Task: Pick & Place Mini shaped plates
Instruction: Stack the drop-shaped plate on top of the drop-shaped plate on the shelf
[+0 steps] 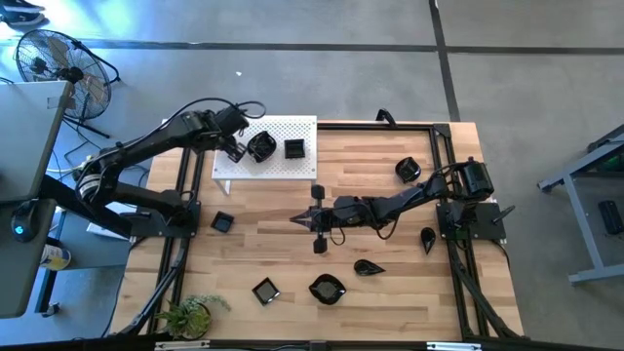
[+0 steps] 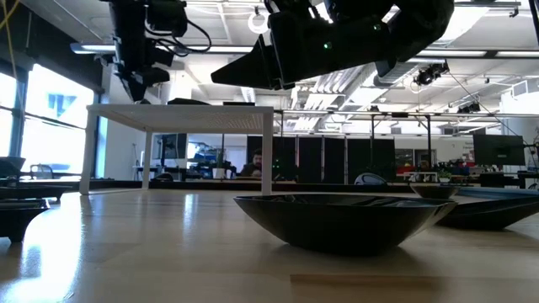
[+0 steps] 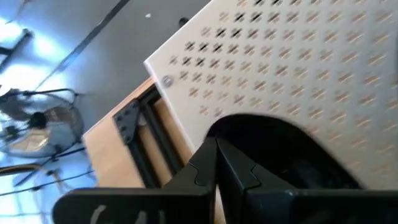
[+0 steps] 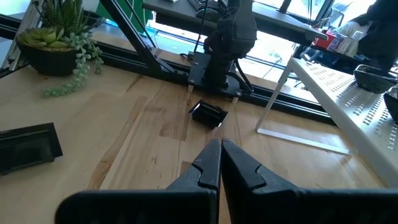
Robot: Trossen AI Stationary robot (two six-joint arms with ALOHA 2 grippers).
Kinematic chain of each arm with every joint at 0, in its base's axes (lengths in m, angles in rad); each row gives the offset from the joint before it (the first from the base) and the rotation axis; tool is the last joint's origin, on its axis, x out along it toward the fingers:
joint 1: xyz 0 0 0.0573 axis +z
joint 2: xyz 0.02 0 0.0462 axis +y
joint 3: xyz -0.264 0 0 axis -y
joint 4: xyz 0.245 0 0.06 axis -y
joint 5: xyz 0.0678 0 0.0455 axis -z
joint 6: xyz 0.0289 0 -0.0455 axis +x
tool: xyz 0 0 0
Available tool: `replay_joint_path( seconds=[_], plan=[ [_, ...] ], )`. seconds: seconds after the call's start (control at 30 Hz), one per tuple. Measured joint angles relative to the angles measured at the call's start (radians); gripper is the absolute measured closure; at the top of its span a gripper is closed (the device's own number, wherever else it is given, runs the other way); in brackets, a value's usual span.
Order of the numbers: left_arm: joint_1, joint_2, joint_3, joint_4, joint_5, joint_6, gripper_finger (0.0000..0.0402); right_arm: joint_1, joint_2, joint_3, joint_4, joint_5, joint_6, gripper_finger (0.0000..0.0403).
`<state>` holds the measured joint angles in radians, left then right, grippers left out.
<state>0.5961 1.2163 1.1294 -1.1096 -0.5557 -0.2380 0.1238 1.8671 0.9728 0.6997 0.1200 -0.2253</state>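
Note:
Two mini shaped plates, a rounded wavy one (image 1: pixel 261 146) and a square one (image 1: pixel 293 148), lie on the white perforated board (image 1: pixel 278 168) at the table's far left. My left gripper (image 1: pixel 235 153) hangs shut just above the board beside the wavy plate (image 3: pixel 280 149), with nothing between its fingers. My right gripper (image 1: pixel 297 220) is shut and empty over the middle of the table, pointing toward the left edge. More black plates lie flat on the wood: squares (image 1: pixel 222 222) (image 1: pixel 265 291), a wavy one (image 1: pixel 327 289), teardrops (image 1: pixel 369 267) (image 1: pixel 427 238) and a rounded one (image 1: pixel 408 170).
The board stands on thin white legs (image 2: pixel 268 151), raised above the table. A potted plant (image 1: pixel 190 314) sits at the near left corner. Black frame rails (image 1: pixel 444 161) run along the table's edges. A fan (image 1: pixel 58 68) stands on the floor beyond the left side.

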Motion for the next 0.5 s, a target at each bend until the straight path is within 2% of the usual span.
replay_joint_path(
  seconds=[0.23,0.4,0.5],
  plan=[
    [0.000,0.000,0.011,0.035,0.057,0.043,0.0401,0.000,0.000,0.000,0.000,0.000,0.000,0.0401],
    [0.002,-0.013,0.051,-0.027,0.017,0.025,0.0401,0.000,0.000,0.000,0.000,0.000,0.000,0.0401],
    [0.041,-0.013,0.053,-0.088,0.009,0.015,0.0401,0.000,0.000,0.000,0.000,0.000,0.000,0.0401]
  ],
)
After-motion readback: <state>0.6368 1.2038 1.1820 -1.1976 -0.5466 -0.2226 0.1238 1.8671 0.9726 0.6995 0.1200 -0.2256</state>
